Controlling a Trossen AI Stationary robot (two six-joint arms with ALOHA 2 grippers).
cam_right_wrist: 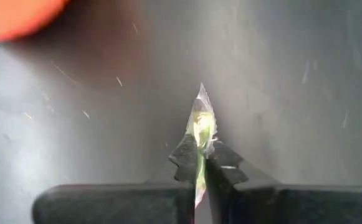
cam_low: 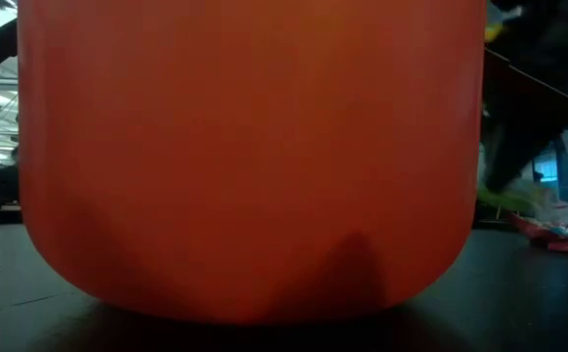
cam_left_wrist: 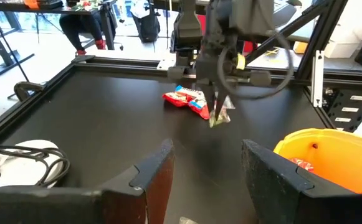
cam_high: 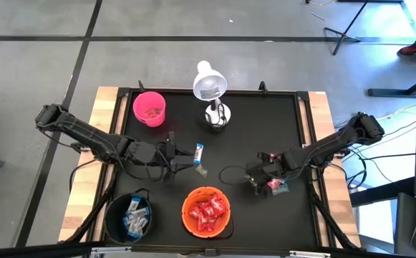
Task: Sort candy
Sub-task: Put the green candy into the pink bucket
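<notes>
Nearest, the orange bowl (cam_high: 206,212) is already filled with red candy, and blue-and-white pieces are held in the dark bowl (cam_high: 129,217). Just beyond, a greenish sweet (cam_right_wrist: 200,127) is pinched between the closed fingers of the right gripper (cam_high: 253,175), beside red wrappers (cam_left_wrist: 187,100) left unsorted. Farther left, the left gripper (cam_high: 177,158) is held open near two loose pieces (cam_high: 200,151). Sorting is judged mostly done.
</notes>
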